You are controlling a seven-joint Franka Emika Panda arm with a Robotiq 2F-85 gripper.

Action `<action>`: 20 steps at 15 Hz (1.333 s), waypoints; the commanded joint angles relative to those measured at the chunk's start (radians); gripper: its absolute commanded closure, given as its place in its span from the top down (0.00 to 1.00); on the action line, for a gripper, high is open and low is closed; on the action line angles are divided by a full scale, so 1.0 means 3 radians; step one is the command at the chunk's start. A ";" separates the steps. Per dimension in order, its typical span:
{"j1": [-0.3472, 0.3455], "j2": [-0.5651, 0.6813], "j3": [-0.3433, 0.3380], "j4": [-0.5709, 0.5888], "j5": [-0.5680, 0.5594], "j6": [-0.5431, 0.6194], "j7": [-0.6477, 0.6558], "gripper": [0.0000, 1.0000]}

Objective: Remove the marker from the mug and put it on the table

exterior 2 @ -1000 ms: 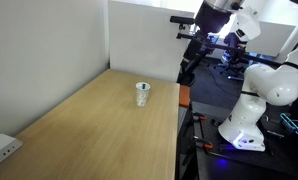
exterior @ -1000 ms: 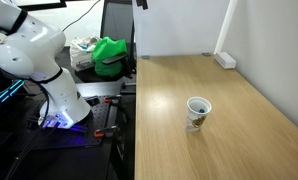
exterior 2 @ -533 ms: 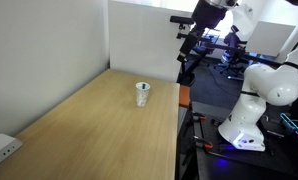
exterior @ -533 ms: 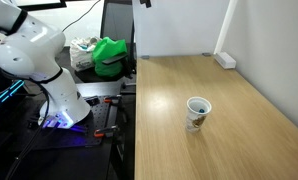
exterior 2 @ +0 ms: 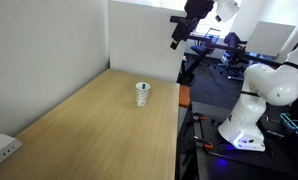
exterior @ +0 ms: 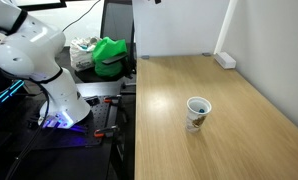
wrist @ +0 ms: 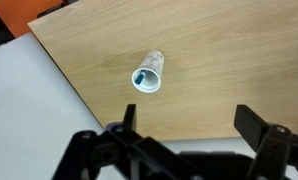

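Light wood-grain table [exterior: 239, 95] fills most of an exterior view, with the little white mug [exterior: 197, 112] standing upright near the front, well clear of the dark cluttered desk and its green object [exterior: 111, 55]. The marker is too small to make out from there. In an exterior view from the opposite end, the gripper [exterior 2: 177, 32] hangs high up past the far table edge, nowhere near the mug [exterior 2: 142, 93]. The wrist view is the useful one: looking down into the mug [wrist: 148, 73], you can see a dark teal bit of the marker [wrist: 139, 77] leaning against the inside of the rim. The jaws are spread wide at the bottom of the view, holding nothing. My guess is the marker's light, stiff and slick, so pinch it across the barrel near the top end. The mug looks light enough to tip or skate if a finger bumps it.
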 commanded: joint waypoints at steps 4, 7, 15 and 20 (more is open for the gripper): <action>-0.0091 -0.0010 -0.0248 -0.0103 -0.0141 0.0330 -0.0023 1.00; -0.0148 -0.0016 -0.0284 -0.0226 -0.0210 0.0551 0.0007 1.00; -0.0388 0.0033 -0.0143 -0.0600 -0.0507 0.1300 0.0588 1.00; -0.0569 0.0132 0.0033 -0.0691 -0.0839 0.1585 0.1286 1.00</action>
